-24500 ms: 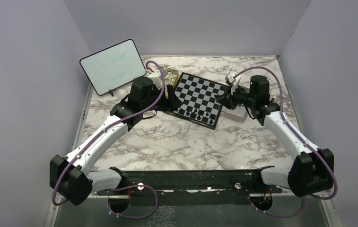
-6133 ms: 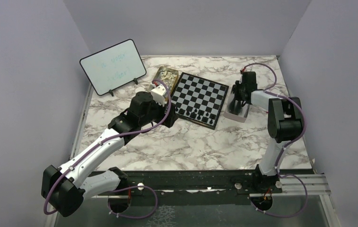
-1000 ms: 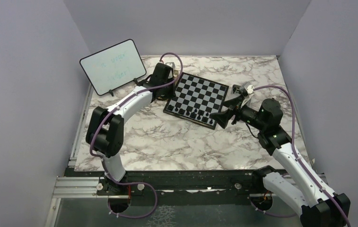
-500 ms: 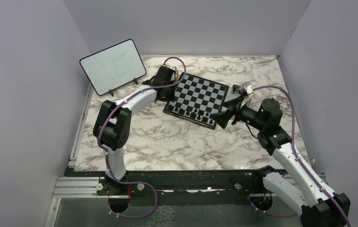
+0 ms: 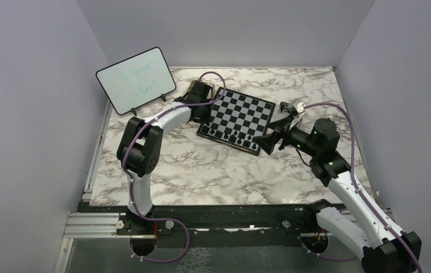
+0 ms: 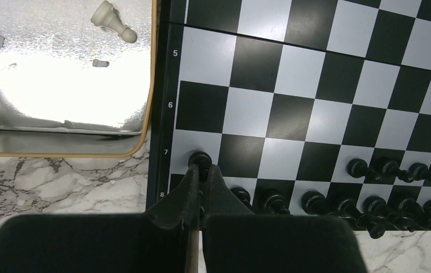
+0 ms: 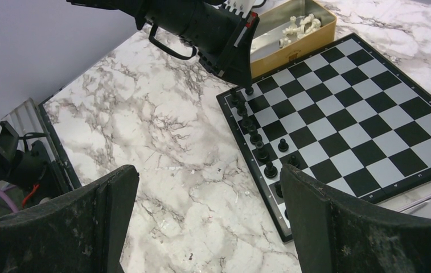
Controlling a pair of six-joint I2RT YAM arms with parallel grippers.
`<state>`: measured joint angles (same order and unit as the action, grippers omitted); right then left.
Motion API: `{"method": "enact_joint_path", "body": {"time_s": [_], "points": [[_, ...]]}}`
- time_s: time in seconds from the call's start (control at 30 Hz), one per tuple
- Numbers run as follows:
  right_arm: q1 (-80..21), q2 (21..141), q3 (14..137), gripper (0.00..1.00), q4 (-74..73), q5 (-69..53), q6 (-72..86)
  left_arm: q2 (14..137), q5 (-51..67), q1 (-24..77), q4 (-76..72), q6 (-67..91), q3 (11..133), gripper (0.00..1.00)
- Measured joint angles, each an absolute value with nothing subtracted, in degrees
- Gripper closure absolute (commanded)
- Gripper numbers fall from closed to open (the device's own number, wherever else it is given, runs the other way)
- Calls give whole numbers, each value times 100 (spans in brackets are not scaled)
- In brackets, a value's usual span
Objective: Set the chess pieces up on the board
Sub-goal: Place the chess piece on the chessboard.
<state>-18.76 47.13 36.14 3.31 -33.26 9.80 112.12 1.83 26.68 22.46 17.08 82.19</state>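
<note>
The board (image 5: pixel 241 111) lies at the back middle of the marble table. Black chess pieces (image 6: pixel 315 202) line its near edge, with a few more (image 6: pixel 358 168) one row in. My left gripper (image 6: pixel 202 170) is shut on a black pawn (image 6: pixel 200 158), over the white corner-column square marked 7. The same gripper (image 7: pixel 247 85) shows in the right wrist view at the board's (image 7: pixel 361 114) left corner. Whether the pawn touches the square I cannot tell. My right gripper (image 5: pixel 271 132) hangs wide open by the board's right front corner, holding nothing.
A gold tin (image 6: pixel 153 85) touches the board's left side and holds a cream-white pawn (image 6: pixel 110 20); more cream pieces (image 7: pixel 298 24) lie in its far end. A white dry-erase board (image 5: pixel 136 79) stands at the back left. Walls close in on three sides.
My left gripper has come down to the board's left corner, and has closed. The right arm has moved too, and its gripper has opened.
</note>
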Motion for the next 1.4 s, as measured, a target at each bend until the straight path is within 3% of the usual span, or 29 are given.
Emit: {"method": "enact_joint_path", "body": {"time_s": [0.53, 1.0, 1.4], "points": [[-1876, 4753, 3614, 0, 327, -3323, 941, 11327, 183, 2657, 2237, 1658, 8283, 99], [-1879, 4814, 3614, 0, 320, -3260, 943, 11358, 180, 2657, 2274, 1636, 8300, 71], [-1879, 5260, 4025, 0, -292, -2222, 1269, 11113, 191, 2630, 2633, 1610, 8589, 54]]}}
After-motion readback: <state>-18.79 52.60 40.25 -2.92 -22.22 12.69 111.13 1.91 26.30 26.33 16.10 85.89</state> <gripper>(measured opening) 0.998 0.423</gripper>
